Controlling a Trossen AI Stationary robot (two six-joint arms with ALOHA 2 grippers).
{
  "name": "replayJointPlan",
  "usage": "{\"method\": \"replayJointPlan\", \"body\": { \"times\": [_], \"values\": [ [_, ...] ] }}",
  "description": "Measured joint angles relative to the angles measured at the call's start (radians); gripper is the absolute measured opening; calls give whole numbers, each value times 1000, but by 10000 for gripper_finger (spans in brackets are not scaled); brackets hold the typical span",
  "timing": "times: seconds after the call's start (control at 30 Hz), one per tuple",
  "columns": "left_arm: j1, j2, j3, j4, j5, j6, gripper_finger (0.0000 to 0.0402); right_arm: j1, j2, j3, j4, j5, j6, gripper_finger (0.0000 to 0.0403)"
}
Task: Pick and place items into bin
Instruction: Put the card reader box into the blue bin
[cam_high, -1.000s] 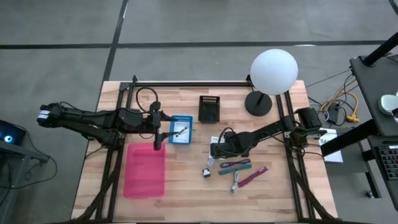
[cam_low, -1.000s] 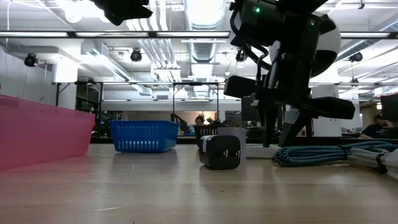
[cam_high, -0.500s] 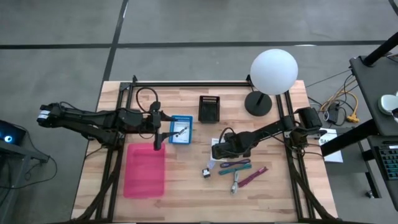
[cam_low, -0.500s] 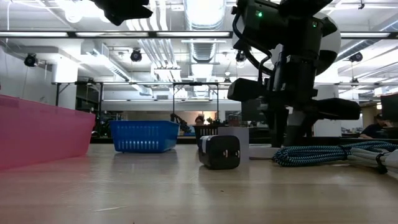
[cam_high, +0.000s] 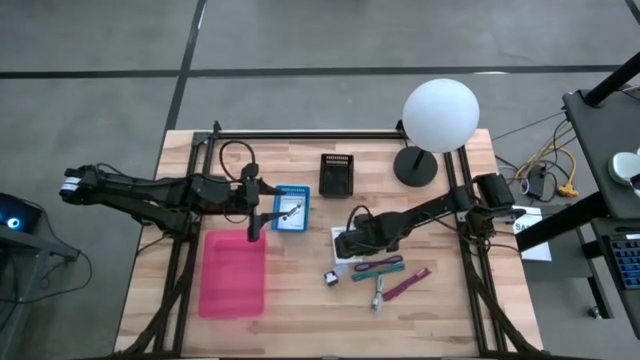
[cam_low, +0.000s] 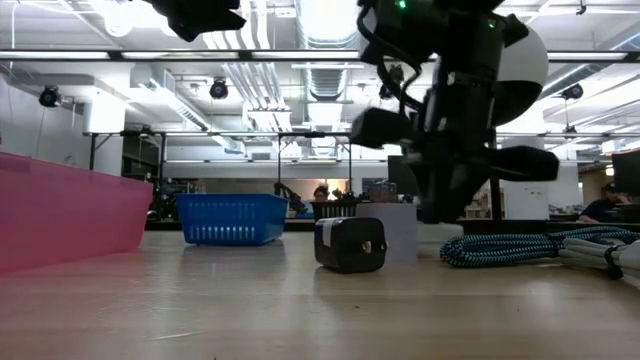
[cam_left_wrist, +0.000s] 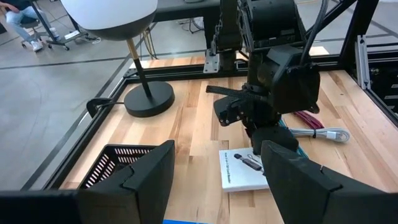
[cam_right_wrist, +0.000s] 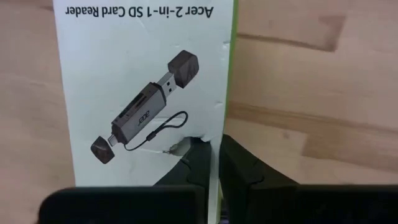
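Observation:
A flat white packet (cam_right_wrist: 143, 93) printed with a dark card reader lies on the table just left of the strips; it also shows in the high view (cam_high: 339, 238) and the left wrist view (cam_left_wrist: 239, 173). My right gripper (cam_high: 349, 245) is shut on it. Teal (cam_high: 378, 264) and magenta (cam_high: 405, 283) strips, a silvery piece (cam_high: 379, 293) and a small dark piece (cam_low: 350, 244) lie on the wood nearby. My left gripper (cam_high: 252, 225) hangs open and empty between the pink bin (cam_high: 233, 272) and the blue basket (cam_high: 291, 208). My right gripper pinches the packet's long, green-sided edge (cam_right_wrist: 219, 146) between its two fingers (cam_right_wrist: 199, 163). The fingers come from above, slanting down. The card is dented beside the fingertips. The packet's lower part rests on the table (cam_low: 400, 258).
A black basket (cam_high: 337, 175) and the white ball lamp (cam_high: 440, 115) stand at the back. The blue basket holds a white packet. A braided cord (cam_low: 520, 245) lies at the right in the low view. Bare wood lies along the near edge.
My right gripper has gone a little toward the table's left edge, and the white packet has slid with it along the table, now showing more to the gripper's left.

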Motion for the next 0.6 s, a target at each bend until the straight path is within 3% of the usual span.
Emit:
{"method": "replayJointPlan", "body": {
  "times": [0.33,0.5,0.6],
  "values": [
    [0,-1,-2,-1,0,0,224,-5,-3,132,-35,127,-74,9],
    [0,0,-2,-1,0,-10,224,-4,-7,233,-58,314,-151,9],
    [0,-3,-2,-1,0,-91,224,-4,-7,297,-87,474,-209,9]
  ]
}}
